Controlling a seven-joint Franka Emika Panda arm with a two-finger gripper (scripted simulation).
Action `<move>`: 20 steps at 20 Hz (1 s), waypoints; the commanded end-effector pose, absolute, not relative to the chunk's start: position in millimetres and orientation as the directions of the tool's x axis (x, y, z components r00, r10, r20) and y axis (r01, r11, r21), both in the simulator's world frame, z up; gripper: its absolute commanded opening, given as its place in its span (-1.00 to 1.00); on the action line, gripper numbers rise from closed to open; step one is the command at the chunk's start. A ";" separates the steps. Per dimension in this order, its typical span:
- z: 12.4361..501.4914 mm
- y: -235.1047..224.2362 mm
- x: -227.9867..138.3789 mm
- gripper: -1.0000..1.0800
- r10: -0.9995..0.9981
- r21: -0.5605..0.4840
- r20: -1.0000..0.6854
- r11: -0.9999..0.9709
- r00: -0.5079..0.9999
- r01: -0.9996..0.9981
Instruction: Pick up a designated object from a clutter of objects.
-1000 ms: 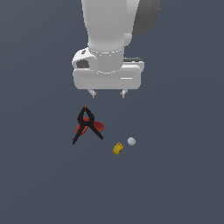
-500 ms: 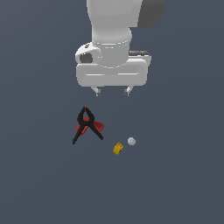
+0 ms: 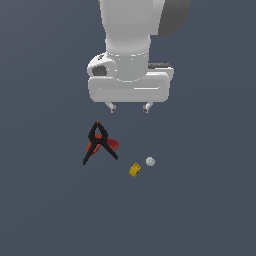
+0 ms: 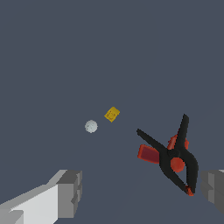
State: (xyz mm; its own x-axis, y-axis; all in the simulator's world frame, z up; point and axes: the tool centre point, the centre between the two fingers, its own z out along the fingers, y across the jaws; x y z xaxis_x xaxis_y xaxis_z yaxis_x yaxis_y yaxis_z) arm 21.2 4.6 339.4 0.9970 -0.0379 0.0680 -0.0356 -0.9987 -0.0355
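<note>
The small yellow studded brick point(image 3: 134, 170) lies on the dark grey floor, with the tiny pale grey ball point(image 3: 150, 161) just beside it toward the exterior view's right. The black-and-red spring clamp point(image 3: 100, 142) lies toward the exterior view's left of both. My gripper point(image 3: 129, 107) hangs open and empty well above them, behind the brick in the exterior view. In the wrist view the brick point(image 4: 112, 114), the ball point(image 4: 91, 126) and the clamp point(image 4: 172, 155) show between my two fingers point(image 4: 70, 194), all apart from them.
The floor point(image 3: 200, 200) is a plain dark grey surface with nothing else on it. The white arm body fills the upper middle of the exterior view.
The gripper has shifted toward the exterior view's right over the last second. The brick, ball and clamp have not moved.
</note>
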 end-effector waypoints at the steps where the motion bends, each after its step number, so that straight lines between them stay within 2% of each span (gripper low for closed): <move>1: 331.3 5.5 25.2 0.92 -0.061 -0.037 0.064 -0.998 0.996 -0.058; 9: 285.5 10.4 46.4 0.92 -0.190 -0.042 0.046 -0.981 0.981 -0.188; 20: 184.6 21.1 75.3 0.92 -0.438 -0.032 0.014 -0.899 0.899 -0.437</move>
